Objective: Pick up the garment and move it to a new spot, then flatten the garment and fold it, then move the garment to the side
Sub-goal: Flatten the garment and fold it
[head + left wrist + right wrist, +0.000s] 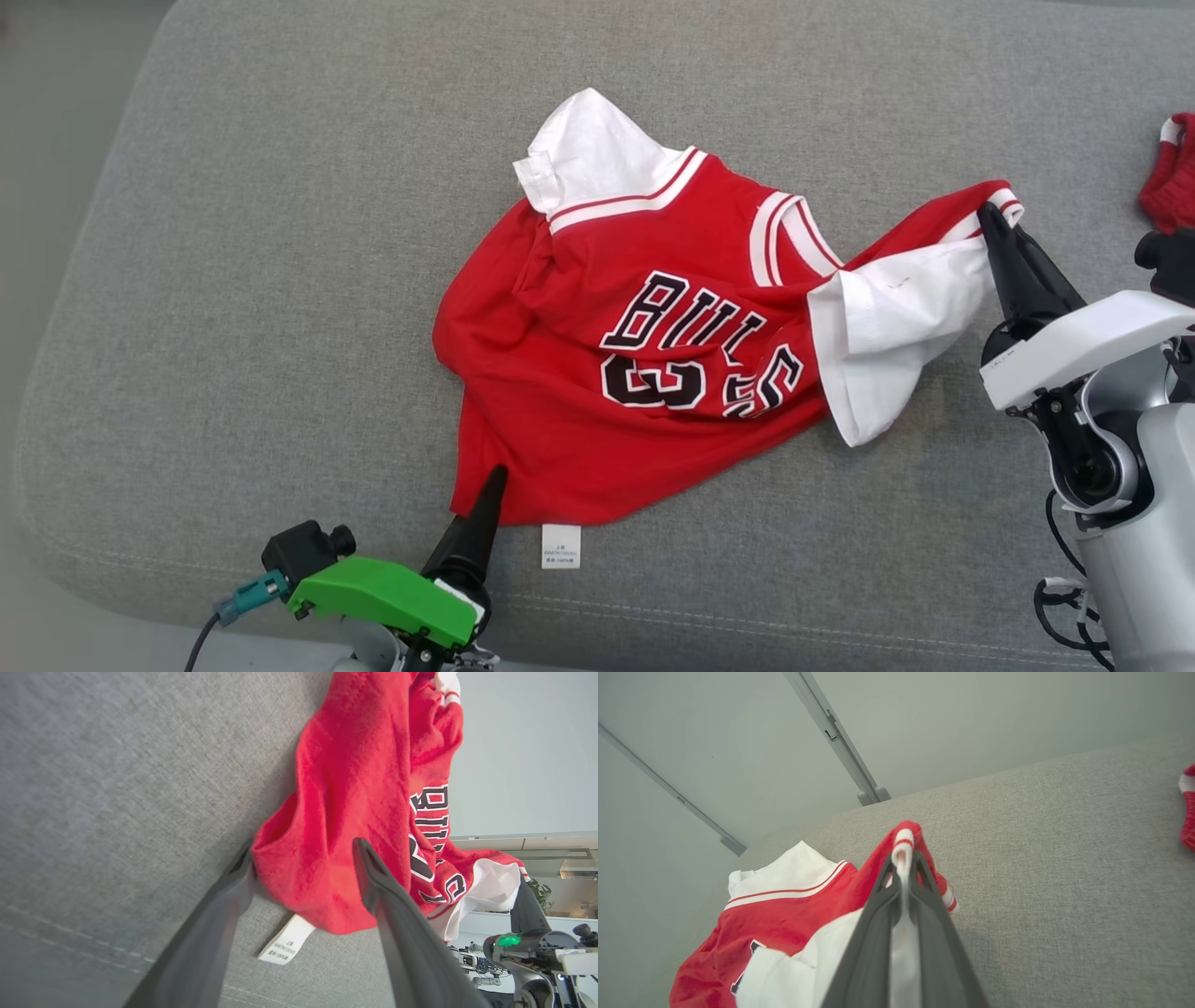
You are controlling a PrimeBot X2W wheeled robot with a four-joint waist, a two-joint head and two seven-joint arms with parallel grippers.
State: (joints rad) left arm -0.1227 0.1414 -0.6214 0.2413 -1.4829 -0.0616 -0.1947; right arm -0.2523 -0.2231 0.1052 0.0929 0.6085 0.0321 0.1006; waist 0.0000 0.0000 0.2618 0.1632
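A crumpled red jersey, the garment (653, 373), with white sleeves and black lettering, lies in the middle of the grey cushion (280, 280). My left gripper (490, 485) is at its near hem corner. In the left wrist view this gripper (303, 854) is open, its two fingers straddling the red hem of the garment (355, 788). My right gripper (994, 219) is shut on the striped red-and-white trim at the garment's far right end, holding it slightly raised. The right wrist view shows that gripper (904, 858) pinching the trim, with the rest of the garment (784, 914) behind it.
A white care label (561, 546) sticks out from the hem beside my left fingers. Another red knitted item (1172, 173) lies at the cushion's right edge. The cushion's seamed front edge runs just below the left gripper. A pale wall with metal rails stands beyond the far side.
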